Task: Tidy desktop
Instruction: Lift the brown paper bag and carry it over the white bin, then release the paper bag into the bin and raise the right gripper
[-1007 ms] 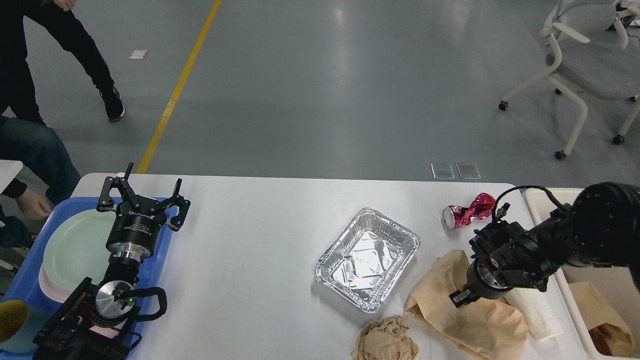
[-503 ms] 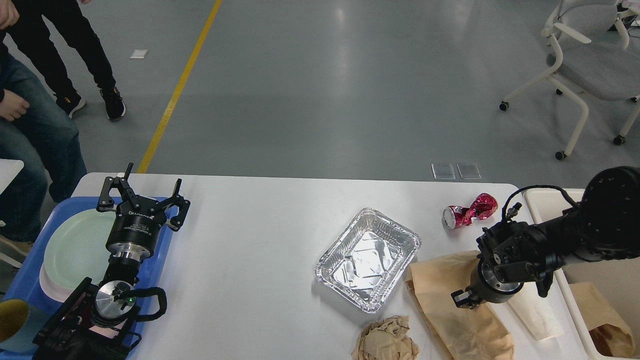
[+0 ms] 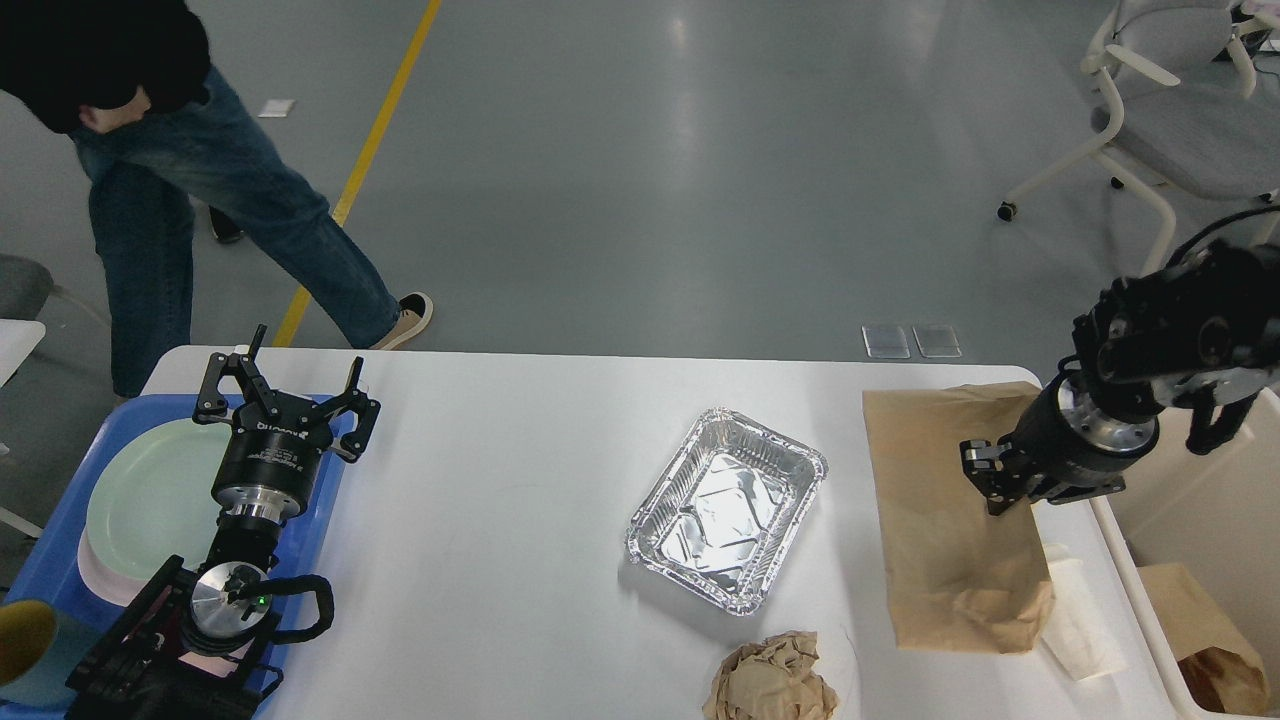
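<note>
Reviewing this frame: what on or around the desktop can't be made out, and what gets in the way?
All in the head view:
- Right gripper: dark, against the lifted brown paper bag; finger state unreadable.
- Desktop behind that bag: hidden by it.
- Cream bin: cut by the right edge, partly behind the right arm.
- Crumpled paper ball: cut by the bottom edge.
- Blue tray: partly hidden by the left arm.
</note>
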Available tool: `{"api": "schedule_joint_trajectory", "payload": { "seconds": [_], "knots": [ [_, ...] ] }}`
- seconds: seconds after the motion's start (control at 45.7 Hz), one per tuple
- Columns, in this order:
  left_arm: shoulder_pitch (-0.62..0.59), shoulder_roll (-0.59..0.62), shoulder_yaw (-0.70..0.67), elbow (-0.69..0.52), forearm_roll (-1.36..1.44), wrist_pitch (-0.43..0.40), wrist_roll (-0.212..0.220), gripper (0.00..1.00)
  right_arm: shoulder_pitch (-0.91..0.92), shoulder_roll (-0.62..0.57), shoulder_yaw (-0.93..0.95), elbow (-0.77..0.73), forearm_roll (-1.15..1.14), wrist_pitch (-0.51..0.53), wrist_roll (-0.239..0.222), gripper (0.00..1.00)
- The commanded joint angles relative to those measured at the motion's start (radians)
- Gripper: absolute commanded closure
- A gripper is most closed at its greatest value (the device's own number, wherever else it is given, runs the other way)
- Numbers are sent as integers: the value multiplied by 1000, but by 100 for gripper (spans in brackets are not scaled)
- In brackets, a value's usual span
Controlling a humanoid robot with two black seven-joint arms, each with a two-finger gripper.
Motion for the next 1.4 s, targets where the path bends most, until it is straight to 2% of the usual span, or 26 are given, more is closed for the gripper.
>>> {"api": "schedule_joint_trajectory", "payload": {
  "seconds": [0.0,0.066,0.153,0.241,0.416,0.503,0.635,0.722,0.81,0.963,1.072,1.248,1.379],
  "knots": [
    [0,0,0,0,0,0,1,4,213,-6,-85,152,19,3,-55,100],
    [0,0,0,0,0,0,1,4,290,-25,-114,192,20,18,-111,100],
    [0,0,0,1,0,0,1,4,373,-83,-117,223,20,73,-147,100],
    [0,0,0,0,0,0,1,4,404,-123,-114,231,20,113,-148,100],
    [1,0,0,0,0,0,1,4,396,-199,-131,194,17,108,-148,100],
    [0,0,0,1,0,0,-1,4,367,-270,-161,125,17,104,-148,100],
    [0,0,0,0,0,0,1,4,252,-408,-166,-67,13,104,-148,100],
    [1,0,2,0,0,0,1,4,122,-466,-157,-240,11,99,-148,100],
    [1,0,0,0,0,0,1,4,-39,-486,-134,-403,25,52,-147,100],
    [1,0,2,0,0,0,1,4,-418,-486,26,-594,25,-160,-148,100],
    [1,0,2,0,0,0,1,4,-709,-468,197,-798,29,-244,-148,100],
    [1,0,2,0,0,0,1,4,-1174,-304,524,-1231,45,-292,-148,100],
    [0,0,0,0,0,0,1,4,-1431,-99,601,-1594,46,-315,-147,100]
  ]
}}
